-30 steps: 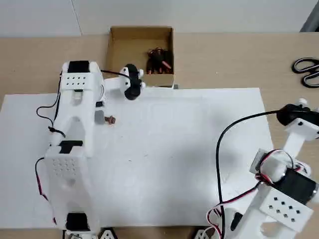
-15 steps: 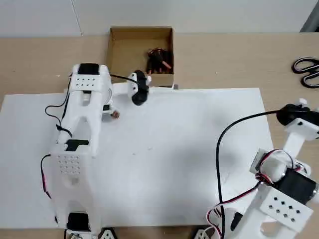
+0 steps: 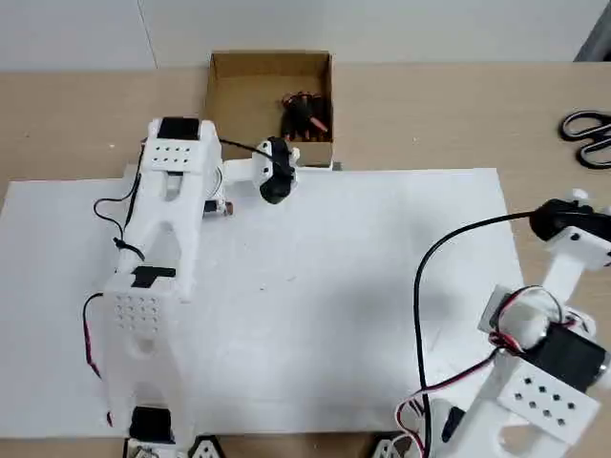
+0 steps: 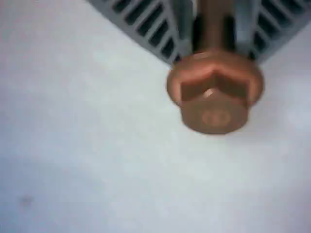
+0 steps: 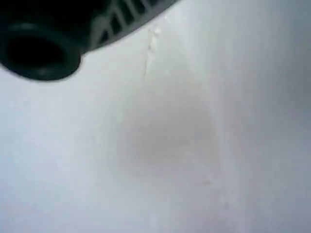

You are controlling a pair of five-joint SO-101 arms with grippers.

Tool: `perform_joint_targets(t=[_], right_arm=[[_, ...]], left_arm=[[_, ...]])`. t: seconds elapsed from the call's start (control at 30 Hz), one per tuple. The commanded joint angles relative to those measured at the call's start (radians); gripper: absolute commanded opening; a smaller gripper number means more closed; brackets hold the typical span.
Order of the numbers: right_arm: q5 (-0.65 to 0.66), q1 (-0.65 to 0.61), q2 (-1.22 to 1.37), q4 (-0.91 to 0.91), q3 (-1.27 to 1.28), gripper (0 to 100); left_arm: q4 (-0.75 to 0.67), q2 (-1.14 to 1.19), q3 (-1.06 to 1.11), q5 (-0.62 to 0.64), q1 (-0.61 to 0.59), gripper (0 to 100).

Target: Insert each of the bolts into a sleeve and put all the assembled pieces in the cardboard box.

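Left arm [image 3: 158, 248] has swung closer to the cardboard box [image 3: 243, 100] within a second, its hand [image 4: 213, 41] clamped on a copper bolt [image 4: 214, 94] over the white sheet [image 3: 363, 286]. Assembled pieces [image 3: 305, 116] lie in the box on the wooden surface [image 3: 439, 114]; scissors [image 3: 587, 136] far right. From above, the arm hides most of the hand.

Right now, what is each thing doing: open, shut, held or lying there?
bolt: held in the left hand, head sticking out
sleeve: held in the right hand, open end showing
cardboard box: open, dark pieces lying inside
scissors: lying on the table, blades out of view
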Motion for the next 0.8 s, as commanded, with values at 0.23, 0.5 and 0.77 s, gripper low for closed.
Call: perform_joint_targets(t=[0.23, 0.5, 0.77], right_arm=[[0.012, -0.157, -0.073, -0.01, -0.087, 0.6], [0.032, -0.3, -0.193, 0.101, -0.098, 0.9], [0.187, -0.303, -0.337, 0.099, -0.098, 0.7]], left_arm=[[0.058, -0.021, -0.432, 0.304, 0.003, 0], [0.061, -0.238, -0.518, 0.644, 0.002, 0], [0.061, -0.741, -0.047, 0.821, 0.098, 0]])
